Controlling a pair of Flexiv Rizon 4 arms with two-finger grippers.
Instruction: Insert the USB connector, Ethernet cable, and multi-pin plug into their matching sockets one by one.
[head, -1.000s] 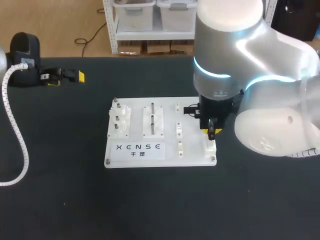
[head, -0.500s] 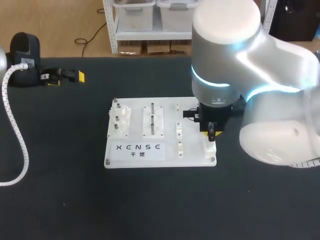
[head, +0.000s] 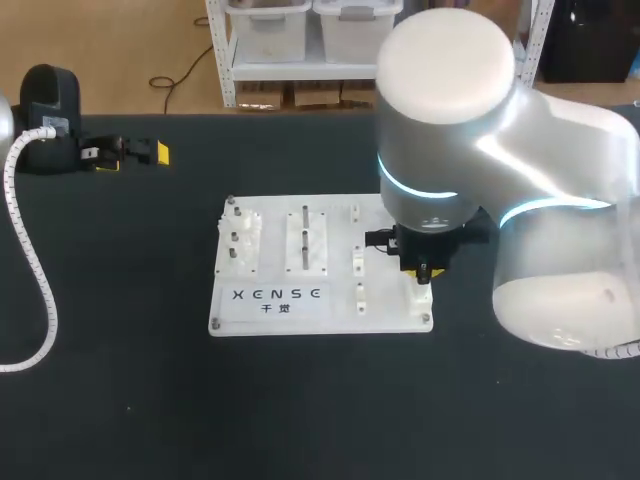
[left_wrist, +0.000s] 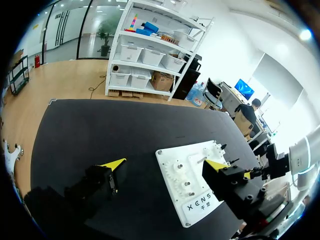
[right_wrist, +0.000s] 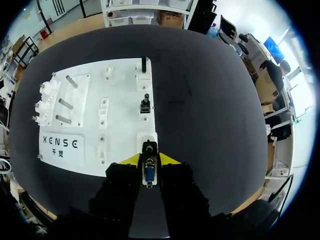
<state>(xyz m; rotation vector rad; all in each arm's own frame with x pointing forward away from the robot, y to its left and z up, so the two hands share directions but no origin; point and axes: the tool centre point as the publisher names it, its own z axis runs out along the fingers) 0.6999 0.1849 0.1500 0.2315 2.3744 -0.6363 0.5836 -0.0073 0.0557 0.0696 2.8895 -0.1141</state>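
Alignment matters most: the right pincer clamps the multi-pin plug over its socket at the corner of the white board; it wants squaring, then a straight, gentle push down.

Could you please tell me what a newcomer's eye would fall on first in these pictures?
The bulky right arm dominates, leaning over the white board in the middle of the table. The right fingers clamp the multi-pin plug at the socket in the board's near right corner. The left fingers rest open at the table's far left edge.
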